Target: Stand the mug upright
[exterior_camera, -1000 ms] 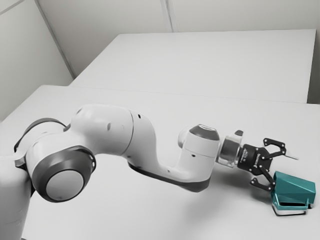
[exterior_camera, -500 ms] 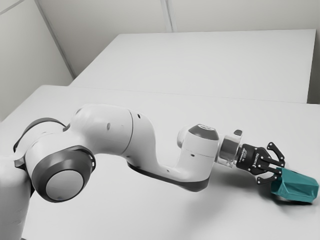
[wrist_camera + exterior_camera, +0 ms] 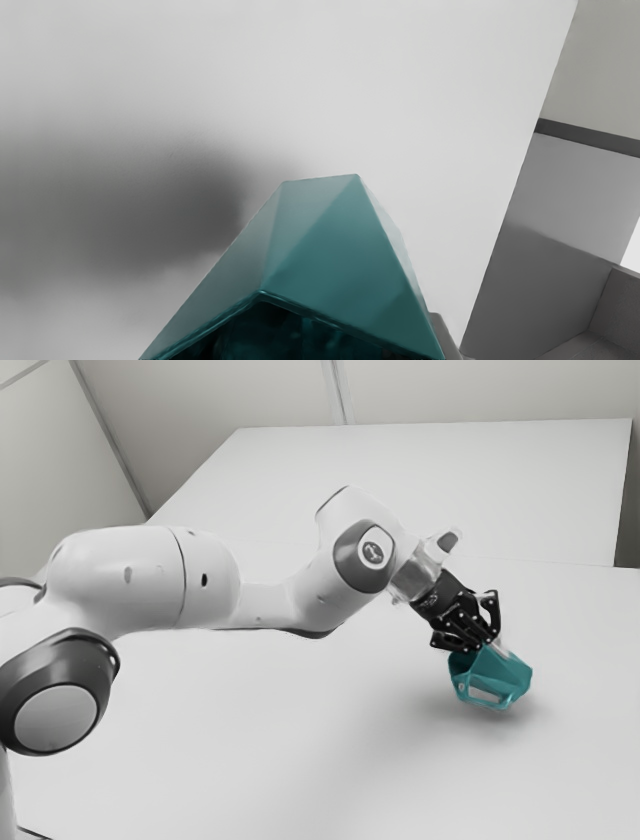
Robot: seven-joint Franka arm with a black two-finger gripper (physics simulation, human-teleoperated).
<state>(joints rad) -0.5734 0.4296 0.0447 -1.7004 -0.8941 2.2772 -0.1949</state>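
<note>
In the exterior view my gripper points down toward the exterior view's right, closed on the rim of the teal mug. The mug is tilted, its mouth toward the gripper and its base pointing away and down. Its handle faces the exterior view's lower side. In the wrist view the faceted mug tapers away from the hand, with its dark inside partly visible. A grey fingertip shows beside its outer wall; the other fingertip is hidden.
The white table extends around the mug, with a soft shadow below the mug and hand. A second white surface lies behind it, with pale walls beyond. In the wrist view the table's edge runs past the mug.
The hand has closed on the mug and carried it toward the exterior view's left and back. Hand and mug have turned, and the arm has folded back and up.
</note>
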